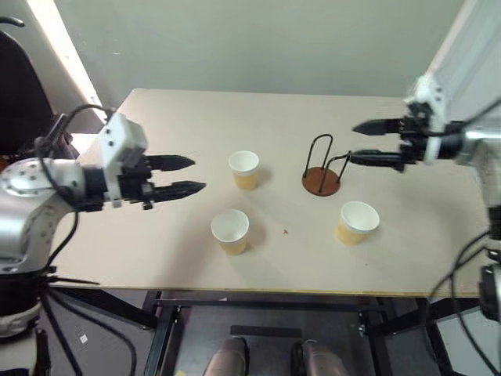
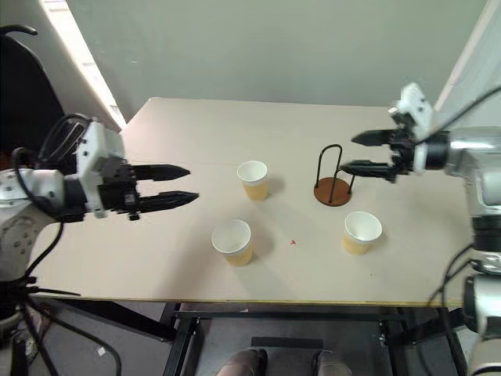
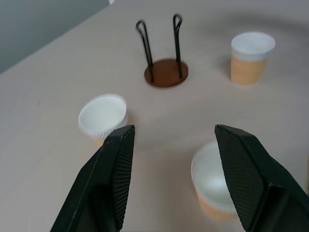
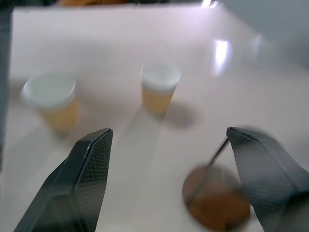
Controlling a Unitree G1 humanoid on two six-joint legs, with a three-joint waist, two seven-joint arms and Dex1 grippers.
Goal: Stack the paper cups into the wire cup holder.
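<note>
Three paper cups stand upright on the table, apart from one another: one at the middle (image 1: 244, 169), one nearer the front edge (image 1: 231, 230), one at the front right (image 1: 358, 222). The wire cup holder (image 1: 322, 176), a reddish-brown disc with black wire loops, stands empty between them toward the right. My left gripper (image 1: 192, 175) hovers open left of the middle cup, pointing right, nothing between its fingers. My right gripper (image 1: 356, 142) hovers open just right of the holder, pointing left, also holding nothing. In the left wrist view the holder (image 3: 165, 72) lies beyond two cups (image 3: 103, 117) (image 3: 212, 181).
The light tan table (image 1: 156, 251) has its front edge close to the two nearer cups. A dark chair (image 1: 19, 86) stands off the table's left side. A pale wall rises behind the far edge.
</note>
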